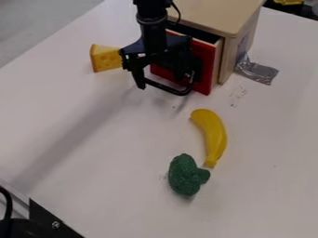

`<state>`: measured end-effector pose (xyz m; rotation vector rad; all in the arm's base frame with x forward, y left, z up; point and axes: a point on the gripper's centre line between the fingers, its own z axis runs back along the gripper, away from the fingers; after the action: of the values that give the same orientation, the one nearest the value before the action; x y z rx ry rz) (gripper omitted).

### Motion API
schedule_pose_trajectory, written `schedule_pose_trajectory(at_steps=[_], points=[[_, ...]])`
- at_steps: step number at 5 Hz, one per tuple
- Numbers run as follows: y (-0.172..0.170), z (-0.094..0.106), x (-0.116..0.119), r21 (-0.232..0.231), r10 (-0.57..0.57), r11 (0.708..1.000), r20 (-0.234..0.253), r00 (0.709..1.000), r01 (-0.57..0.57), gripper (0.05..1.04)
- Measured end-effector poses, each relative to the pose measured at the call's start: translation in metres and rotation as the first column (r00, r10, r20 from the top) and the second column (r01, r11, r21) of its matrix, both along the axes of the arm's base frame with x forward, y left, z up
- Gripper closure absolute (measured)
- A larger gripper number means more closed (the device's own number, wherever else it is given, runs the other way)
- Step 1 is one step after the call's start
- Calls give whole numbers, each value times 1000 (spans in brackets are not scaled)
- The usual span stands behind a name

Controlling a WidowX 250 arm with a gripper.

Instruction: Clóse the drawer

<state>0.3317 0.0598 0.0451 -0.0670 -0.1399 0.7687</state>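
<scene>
The drawer, with red front, is partly pulled out of the wooden cabinet, at the upper middle of the table. At the left lies a yellow cheese wedge. Next to the right is the gripper, in front of the drawer and at its black handle; its two fingers stand apart. Lower down there is a green broccoli, then a yellow banana just beside it. More right, silver tape is at the cabinet's foot.
</scene>
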Motion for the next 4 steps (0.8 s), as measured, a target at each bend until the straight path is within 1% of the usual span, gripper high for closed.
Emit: schedule_pose_trajectory(at_steps=[1, 3, 4], points=[[0, -1, 1, 1, -2, 1000, 0, 1000, 2, 84], [-3, 1, 9, 8, -14, 1000, 16, 1000, 14, 84], [-7, 11, 30, 23, -43, 999, 69, 997, 41, 85]])
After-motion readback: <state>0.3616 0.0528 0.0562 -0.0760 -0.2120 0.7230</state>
